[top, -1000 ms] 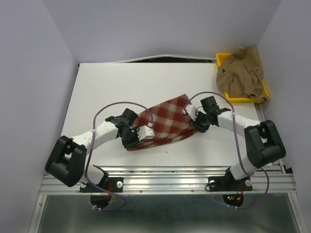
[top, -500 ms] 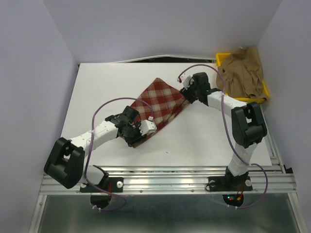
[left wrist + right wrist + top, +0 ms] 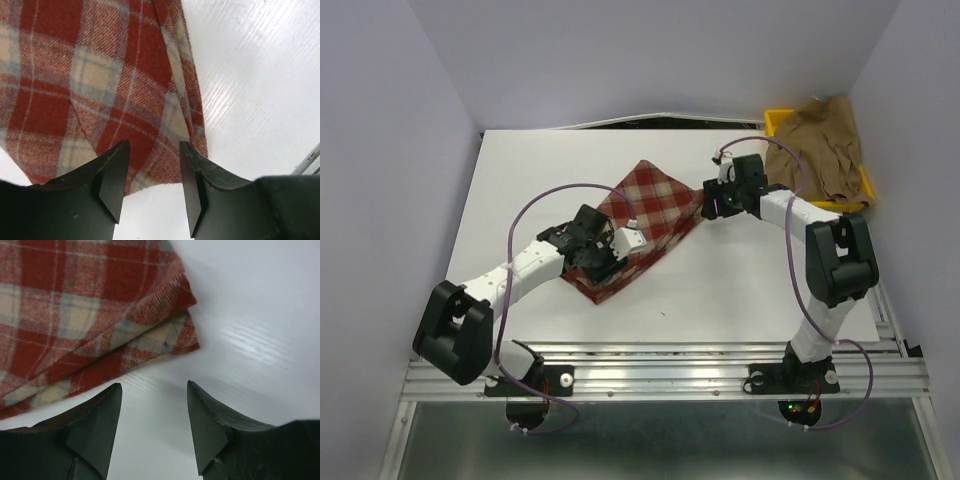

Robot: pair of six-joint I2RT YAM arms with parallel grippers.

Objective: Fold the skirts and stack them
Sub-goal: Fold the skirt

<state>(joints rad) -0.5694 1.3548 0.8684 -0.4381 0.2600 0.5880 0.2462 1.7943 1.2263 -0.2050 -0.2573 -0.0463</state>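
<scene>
2 claws gaping, empty: left gripper (image 3: 152,150) over plaid skirt (image 3: 655,210), right gripper (image 3: 154,387) beside its corner (layers uneven). Align edges first.

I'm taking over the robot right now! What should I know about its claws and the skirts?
Left gripper: open, holding nothing, over the near end of the red-and-cream plaid fabric skirt.
Right gripper: open, holding nothing, just off that skirt's far right corner.
Plaid skirt: mid-table, doubled over, with layers showing at the corner.
Plain tan-brown fabric skirt: crumpled on the yellow plastic tray, far right.
Done: the plaid skirt looks at least partly folded.
Left: probably finish it, fold the tan skirt, then stack both.
</scene>
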